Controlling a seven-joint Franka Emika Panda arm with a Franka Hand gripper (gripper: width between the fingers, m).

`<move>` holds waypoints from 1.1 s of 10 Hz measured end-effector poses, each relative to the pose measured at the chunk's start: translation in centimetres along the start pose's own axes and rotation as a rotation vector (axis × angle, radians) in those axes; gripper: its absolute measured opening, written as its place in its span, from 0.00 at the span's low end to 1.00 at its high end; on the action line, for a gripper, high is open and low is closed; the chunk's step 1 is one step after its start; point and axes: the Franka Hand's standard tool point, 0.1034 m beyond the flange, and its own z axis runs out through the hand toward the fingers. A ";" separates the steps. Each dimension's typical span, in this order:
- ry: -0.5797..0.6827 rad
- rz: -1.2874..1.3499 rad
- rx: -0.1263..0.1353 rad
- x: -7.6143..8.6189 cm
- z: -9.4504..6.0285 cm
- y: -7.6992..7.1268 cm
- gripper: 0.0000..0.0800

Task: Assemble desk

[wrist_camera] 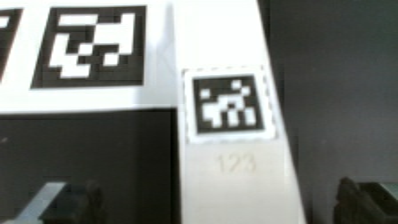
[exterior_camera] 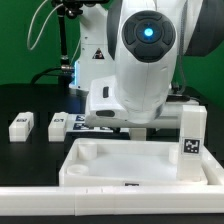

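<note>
Jaws stand open astride a tagged white plastic bar (wrist_camera: 228, 165), seemingly a pickup approach; next, close without lowering.

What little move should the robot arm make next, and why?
Probably stay at this height and close the fingers. In the wrist view the open gripper stands astride a white tagged part, its fingers on either side and nothing held, so closing would likely bring them onto it for a grasp.
</note>
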 end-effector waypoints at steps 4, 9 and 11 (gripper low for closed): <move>-0.002 0.001 0.000 0.0 0.1 0.0 0.56; -0.002 0.001 0.000 0.0 0.1 0.1 0.36; -0.002 0.001 0.000 0.0 0.1 0.1 0.36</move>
